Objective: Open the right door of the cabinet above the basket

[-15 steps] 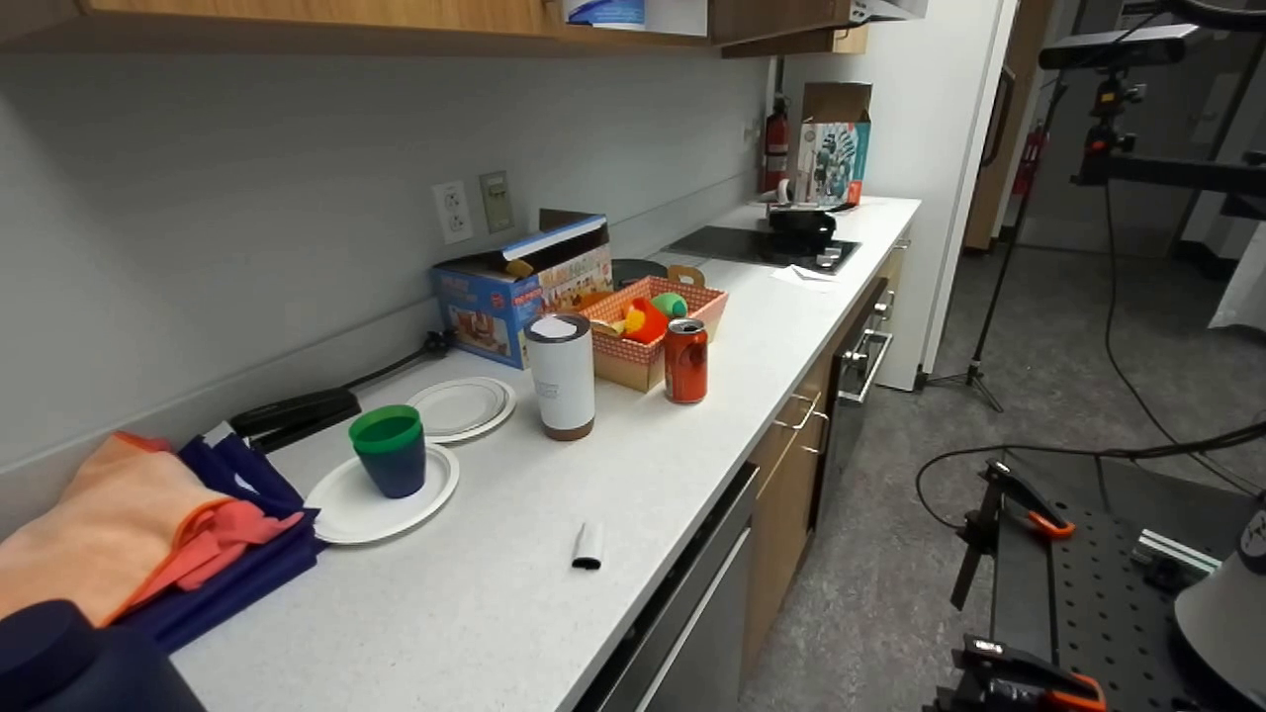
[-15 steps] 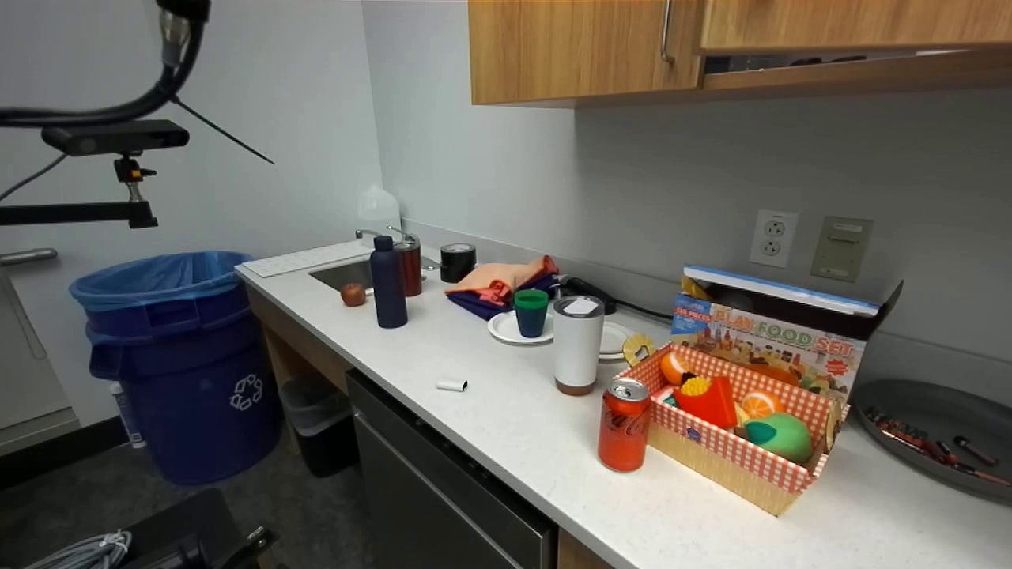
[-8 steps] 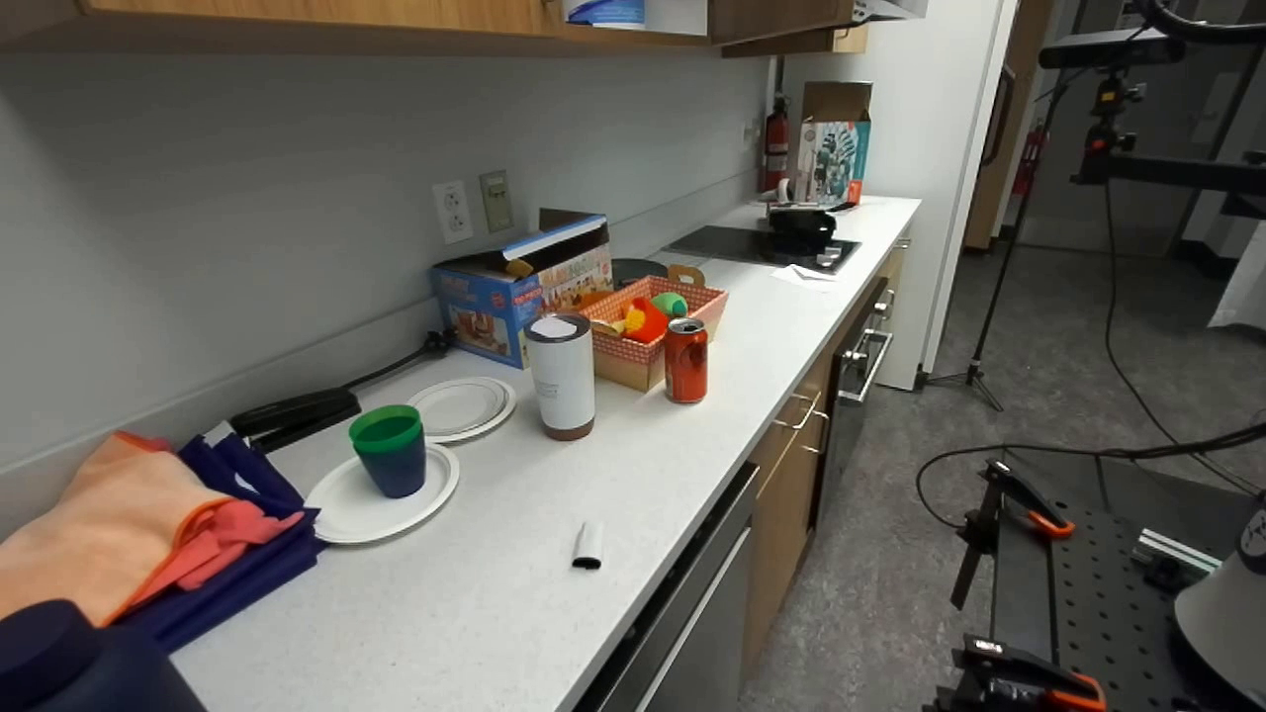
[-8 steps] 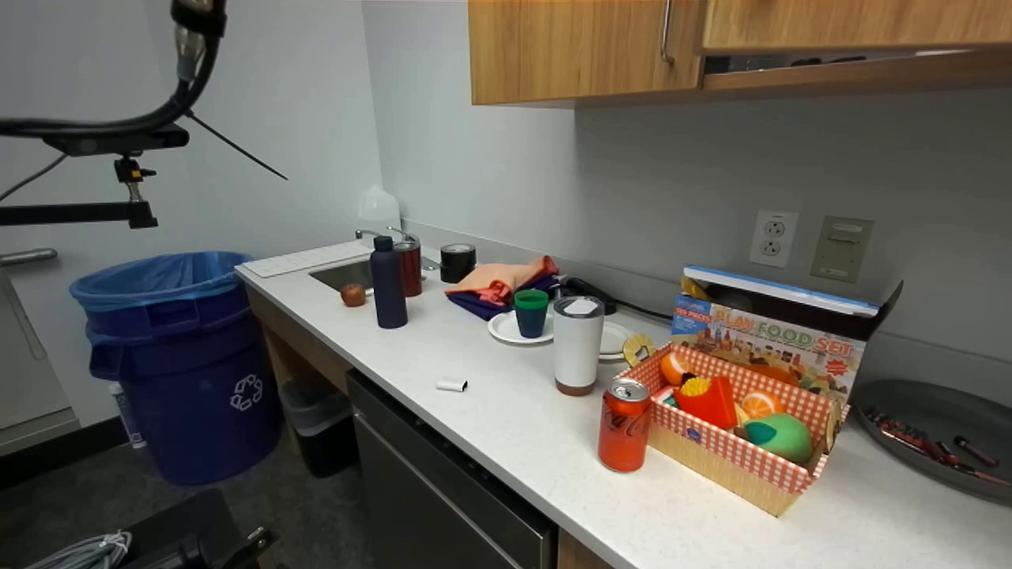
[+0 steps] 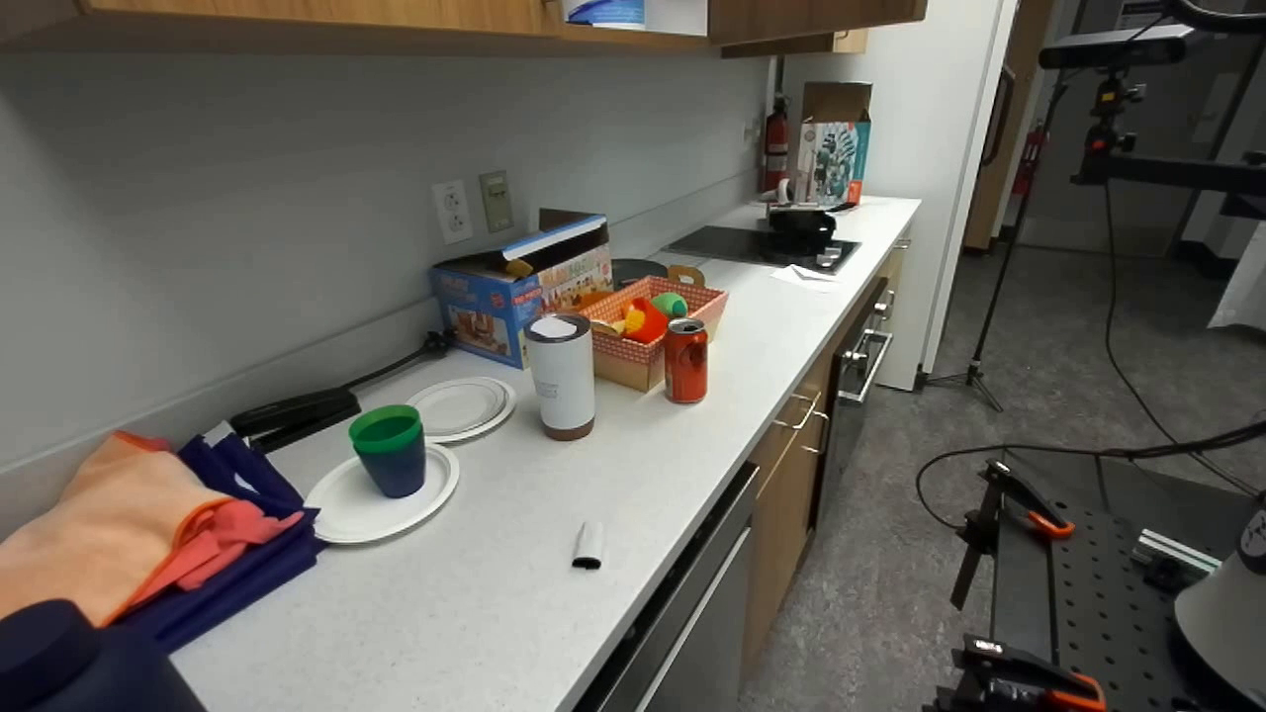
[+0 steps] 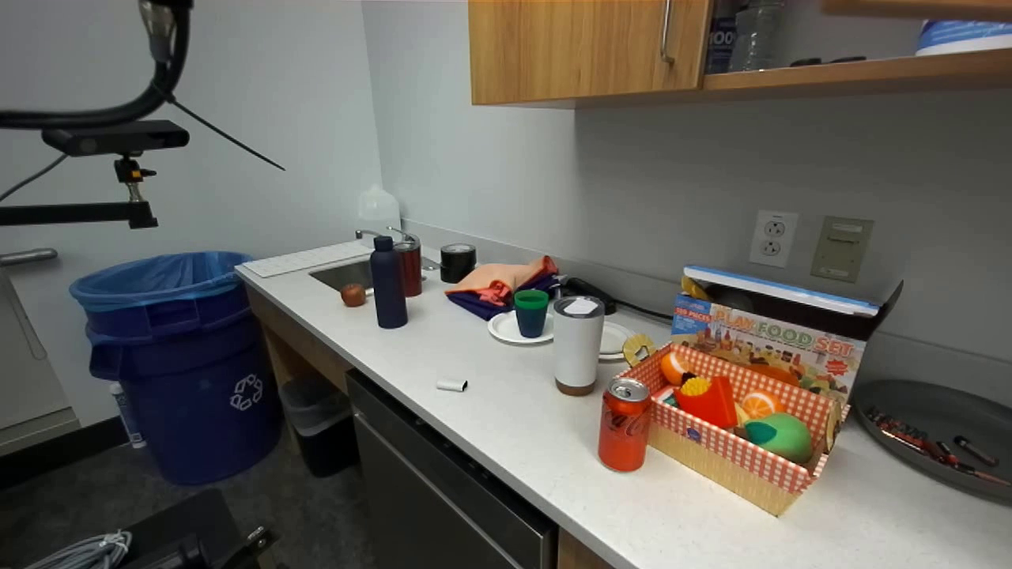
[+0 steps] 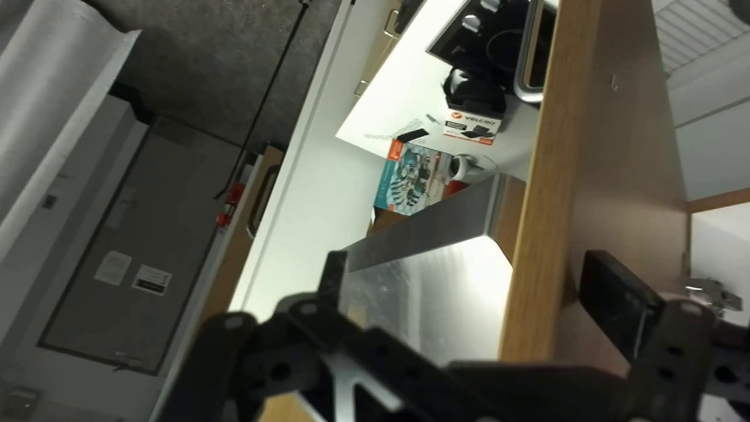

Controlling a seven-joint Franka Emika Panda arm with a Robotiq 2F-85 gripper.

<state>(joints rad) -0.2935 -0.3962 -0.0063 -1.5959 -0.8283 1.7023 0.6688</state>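
The gripper (image 7: pixel 471 278) is spread wide, with the edge of the right door (image 7: pixel 606 176) between its fingers (image 7: pixel 615 299), maybe so the inside one can push it farther.

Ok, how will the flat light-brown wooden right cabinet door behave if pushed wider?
The right door is likely stiff, judging by its thick, straight edge; pushed, it probably swings rather than slides, given the silvery metal hinge in the wrist view.

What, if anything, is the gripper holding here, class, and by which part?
Nothing: the gripper is open in the wrist view, an edge of the right door showing between its spread fingers, unclamped. Whether a finger touches it cannot be told.
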